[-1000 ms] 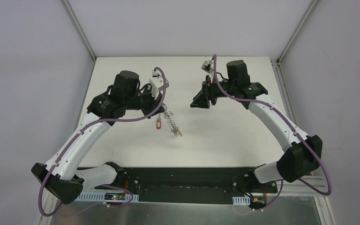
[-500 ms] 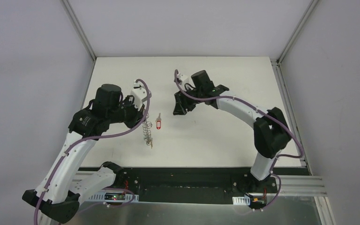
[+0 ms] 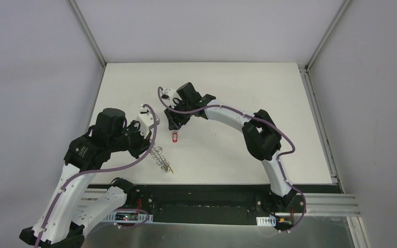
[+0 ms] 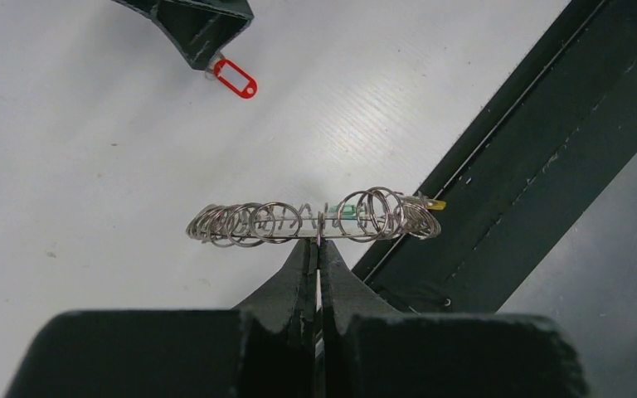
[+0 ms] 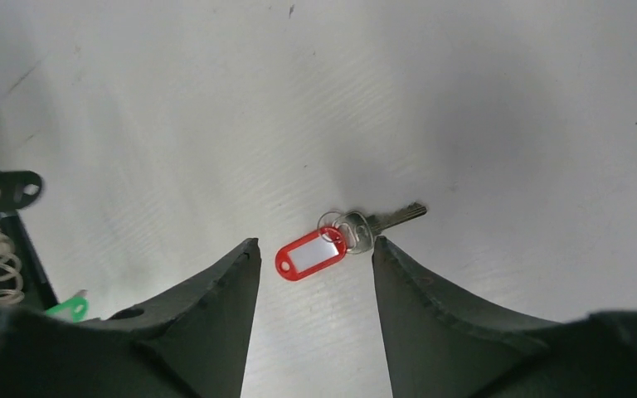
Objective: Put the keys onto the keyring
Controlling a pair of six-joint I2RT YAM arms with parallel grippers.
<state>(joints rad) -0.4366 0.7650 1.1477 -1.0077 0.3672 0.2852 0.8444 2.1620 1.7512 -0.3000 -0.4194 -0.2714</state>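
Grey metal wire, coiled into a large keyring (image 4: 315, 220) with a scalloped rim, is seen edge-on as a chain-like strip in the left wrist view. The left gripper (image 4: 318, 246) pinches it at its middle, the two black fingers pressed together on the wire with no gap showing. From above, this keyring sits over the white table (image 3: 269, 93) left of centre and close to the near edge, just beyond the black rail (image 3: 207, 199) that runs along that edge; it is held up clear of the tabletop. A small key with a green plastic head (image 4: 347, 212) shows among the loops right of the grip, and a small key with a yellow plastic head (image 4: 435, 203) sticks out at the strip's right end. Further right and toward the table's middle, a small silver key with a red plastic tag (image 5: 311, 253) lies flat on the table, apart from the keyring, its blade pointing away from the tag. The right gripper (image 5: 315, 243) hangs directly over it, jaws parted about halfway, one black finger on each side of the red tag and neither touching it. It holds nothing.
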